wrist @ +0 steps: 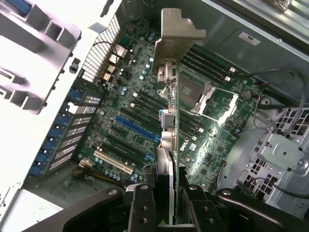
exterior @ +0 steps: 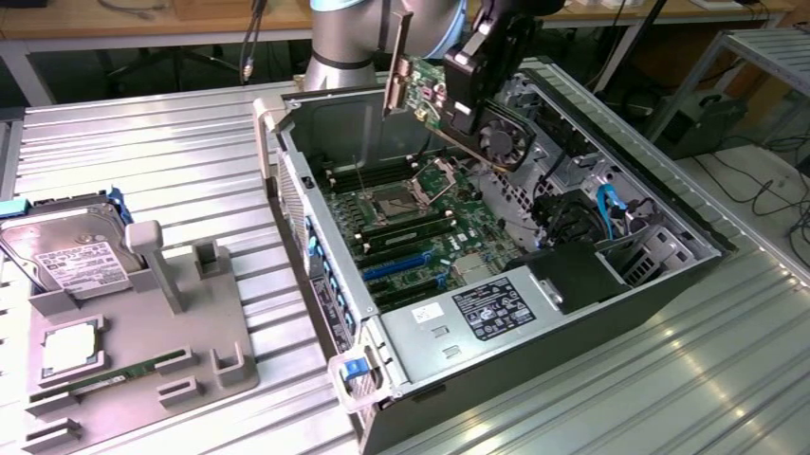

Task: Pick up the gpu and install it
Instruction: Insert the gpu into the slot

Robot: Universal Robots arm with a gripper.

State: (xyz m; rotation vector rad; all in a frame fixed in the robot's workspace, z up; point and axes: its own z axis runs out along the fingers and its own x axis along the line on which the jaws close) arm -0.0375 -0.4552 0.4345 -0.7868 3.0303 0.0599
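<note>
The gpu (exterior: 437, 95) is gripped edge-on by the claw (wrist: 166, 195) and held above the motherboard (exterior: 405, 213) inside the open computer case (exterior: 570, 355).

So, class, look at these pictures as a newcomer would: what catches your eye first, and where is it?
The gripper clamps a graphics card above the circuit board inside the open computer case in mid-scene. On the exterior view's left, a hard drive sits in a grey holder.
</note>
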